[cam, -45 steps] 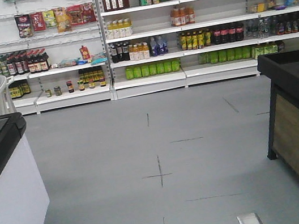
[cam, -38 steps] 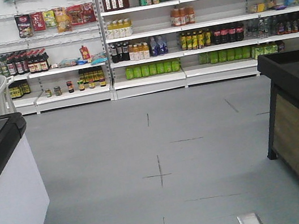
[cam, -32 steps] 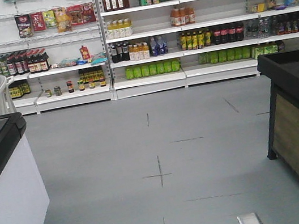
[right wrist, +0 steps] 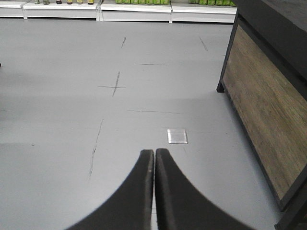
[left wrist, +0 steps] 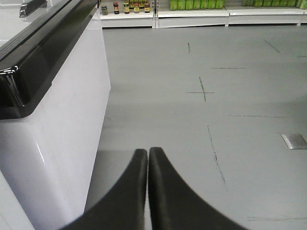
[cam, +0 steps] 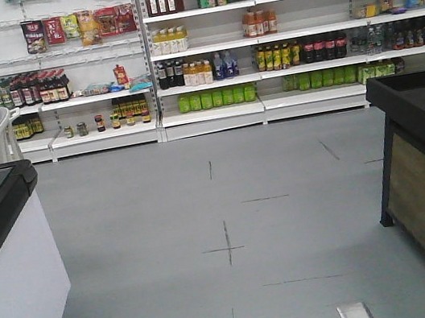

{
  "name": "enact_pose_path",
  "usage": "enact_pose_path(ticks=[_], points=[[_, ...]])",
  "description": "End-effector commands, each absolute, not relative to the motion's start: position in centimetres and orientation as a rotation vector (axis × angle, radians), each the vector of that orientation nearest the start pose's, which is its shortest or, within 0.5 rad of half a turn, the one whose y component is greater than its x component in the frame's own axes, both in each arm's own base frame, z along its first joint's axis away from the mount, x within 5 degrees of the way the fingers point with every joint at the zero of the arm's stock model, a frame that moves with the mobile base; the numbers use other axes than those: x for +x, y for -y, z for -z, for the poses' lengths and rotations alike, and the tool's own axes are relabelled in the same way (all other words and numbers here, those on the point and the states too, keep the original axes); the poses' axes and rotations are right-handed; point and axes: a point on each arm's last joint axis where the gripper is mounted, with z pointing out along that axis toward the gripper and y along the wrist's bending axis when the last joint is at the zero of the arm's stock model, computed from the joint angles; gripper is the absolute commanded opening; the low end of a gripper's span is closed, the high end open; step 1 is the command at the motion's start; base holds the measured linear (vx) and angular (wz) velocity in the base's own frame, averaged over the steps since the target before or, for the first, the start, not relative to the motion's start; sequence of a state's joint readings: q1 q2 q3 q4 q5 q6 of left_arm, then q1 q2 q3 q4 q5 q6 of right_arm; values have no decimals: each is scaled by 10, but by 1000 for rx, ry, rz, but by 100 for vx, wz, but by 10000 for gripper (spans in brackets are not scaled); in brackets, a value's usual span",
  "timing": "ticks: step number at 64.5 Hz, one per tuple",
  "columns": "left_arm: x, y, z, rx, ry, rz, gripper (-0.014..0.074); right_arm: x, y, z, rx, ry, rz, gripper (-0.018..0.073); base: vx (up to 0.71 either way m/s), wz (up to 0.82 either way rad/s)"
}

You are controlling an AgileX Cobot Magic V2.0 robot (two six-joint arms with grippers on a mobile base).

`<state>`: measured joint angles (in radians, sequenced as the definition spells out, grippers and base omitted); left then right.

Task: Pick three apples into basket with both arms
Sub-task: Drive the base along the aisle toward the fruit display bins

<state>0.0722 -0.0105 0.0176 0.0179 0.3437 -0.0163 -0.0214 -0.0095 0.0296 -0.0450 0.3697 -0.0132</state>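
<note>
Apples: not visible in any view; their place relative to either claw cannot be told. Same for the basket.

Left claw [left wrist: 147, 151]: narrow, the two black fingers pressed tip to tip, nothing between them. It hangs above the grey floor [left wrist: 249, 172] and points across it.
- Chest freezer [left wrist: 57, 115]: white side, glossy black rim, just left of the left claw and rising above it.
- Cross mark [left wrist: 202, 92]: thin dark lines on the floor, ahead of the left claw and slightly right.
- Metal floor plate [left wrist: 294, 141]: square, silver, flush with the floor, well to the right of the left claw.
- Green bottles [left wrist: 194, 4]: a row on the lowest shelf, far ahead of the left claw.

Right claw [right wrist: 154, 152]: narrow, fingers closed against each other, holding nothing, above bare floor.
- Wood-panelled unit [right wrist: 268, 110]: black frame and black tabletop, to the right of the right claw and running ahead of it. What lies on the tabletop cannot be seen.
- The floor plate lies just ahead of the right claw, slightly right; the cross mark is farther ahead, to its left.

Store shelves [cam: 257, 37]: white, several tiers, stocked with bottles, jars and packets, along the far wall facing both claws, well apart from them.
</note>
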Motion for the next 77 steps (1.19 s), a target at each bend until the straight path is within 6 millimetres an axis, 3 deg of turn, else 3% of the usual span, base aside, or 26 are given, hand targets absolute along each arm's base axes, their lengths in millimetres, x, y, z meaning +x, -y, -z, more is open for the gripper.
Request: enact_pose_path(ticks=[1, 77], points=[[53, -4, -191, -65, -1737, -48, -8, 54, 3, -177, -22, -1799, 74, -1, 0, 0], [53, -4, -191, -65, -1737, -48, -8, 54, 3, -177, -22, -1797, 74, -1, 11, -5]])
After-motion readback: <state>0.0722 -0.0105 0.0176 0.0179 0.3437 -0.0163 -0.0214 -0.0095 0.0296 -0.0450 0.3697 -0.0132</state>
